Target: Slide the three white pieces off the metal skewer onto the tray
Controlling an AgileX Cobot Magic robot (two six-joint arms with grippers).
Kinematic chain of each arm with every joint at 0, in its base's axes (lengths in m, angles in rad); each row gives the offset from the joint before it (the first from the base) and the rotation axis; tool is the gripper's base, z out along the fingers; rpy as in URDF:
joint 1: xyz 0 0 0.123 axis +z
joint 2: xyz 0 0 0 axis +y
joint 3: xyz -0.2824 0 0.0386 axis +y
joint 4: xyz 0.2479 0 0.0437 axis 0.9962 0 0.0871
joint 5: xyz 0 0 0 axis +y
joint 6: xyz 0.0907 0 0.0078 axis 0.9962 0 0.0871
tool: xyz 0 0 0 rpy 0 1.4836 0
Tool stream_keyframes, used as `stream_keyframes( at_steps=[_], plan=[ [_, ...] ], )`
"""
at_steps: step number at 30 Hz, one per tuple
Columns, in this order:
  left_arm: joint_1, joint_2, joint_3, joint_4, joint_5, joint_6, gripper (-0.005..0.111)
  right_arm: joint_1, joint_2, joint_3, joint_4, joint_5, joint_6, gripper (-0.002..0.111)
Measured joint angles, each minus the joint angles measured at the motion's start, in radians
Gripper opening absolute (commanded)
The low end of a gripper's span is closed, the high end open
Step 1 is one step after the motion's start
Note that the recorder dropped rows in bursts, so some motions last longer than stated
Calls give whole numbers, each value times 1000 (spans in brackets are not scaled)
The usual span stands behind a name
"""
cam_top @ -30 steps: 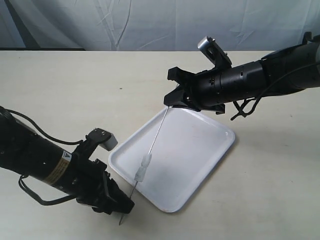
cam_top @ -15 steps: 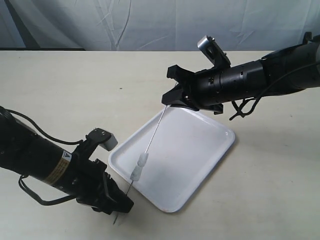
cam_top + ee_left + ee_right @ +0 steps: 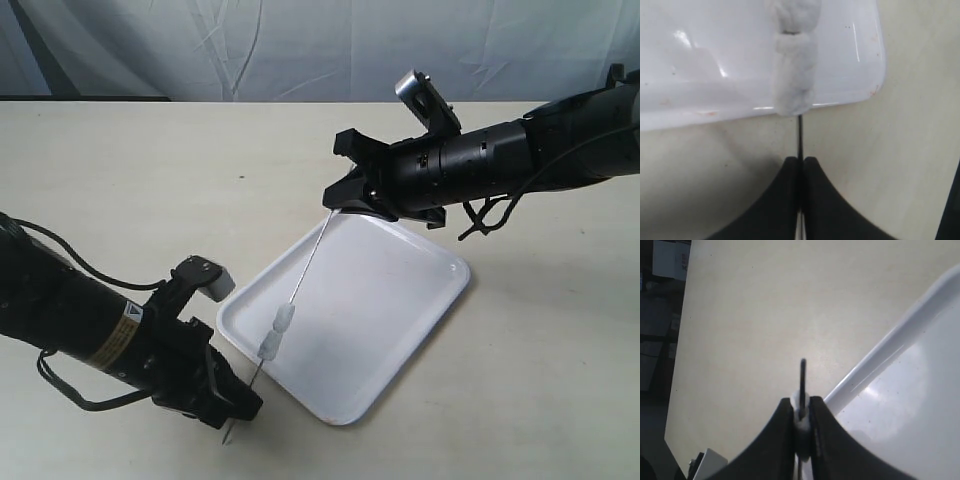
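Observation:
The metal skewer [image 3: 308, 258] slants over the tray [image 3: 400, 300], held at both ends. My left gripper [image 3: 240, 410] is shut on its lower end just off the tray's near-left rim; the thin rod [image 3: 799, 135] runs out from between the closed fingertips [image 3: 801, 160]. White pieces [image 3: 275, 333] sit stacked on the rod's lower part, above the tray's edge, and they show close up as fuzzy lumps [image 3: 792, 75]. My right gripper [image 3: 335, 207] is shut on the upper end [image 3: 801, 402], where a small white lump shows pinched beside the rod [image 3: 803, 375].
The tray [image 3: 900, 415] lies diagonally on a pale beige table [image 3: 150, 180]. A grey cloth backdrop [image 3: 300, 45] hangs behind. Both black arms lie low over the table, with cables trailing from the left arm [image 3: 70, 330].
My left gripper has closed on the skewer's lower end. The right gripper has barely moved.

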Motion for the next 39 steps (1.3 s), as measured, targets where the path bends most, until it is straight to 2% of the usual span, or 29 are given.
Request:
stream_keyframes(
  at_steps=[5,16,28,33,39],
  plan=[
    [0,0,0,0,-2,2,0,0,0,0,0,0,0,2],
    [0,1,-1,-12,-96,-23,0,0,-2,0,4,-10,0,2],
    [0,1,-5,-29,-102,-46,0,2,-2,0,27,-67,0,2],
    [0,1,-5,-35,-100,-46,0,2,-2,0,27,-73,0,14],
    [0,1,-5,-11,-106,-39,0,2,-2,0,40,-106,0,15]
  ],
)
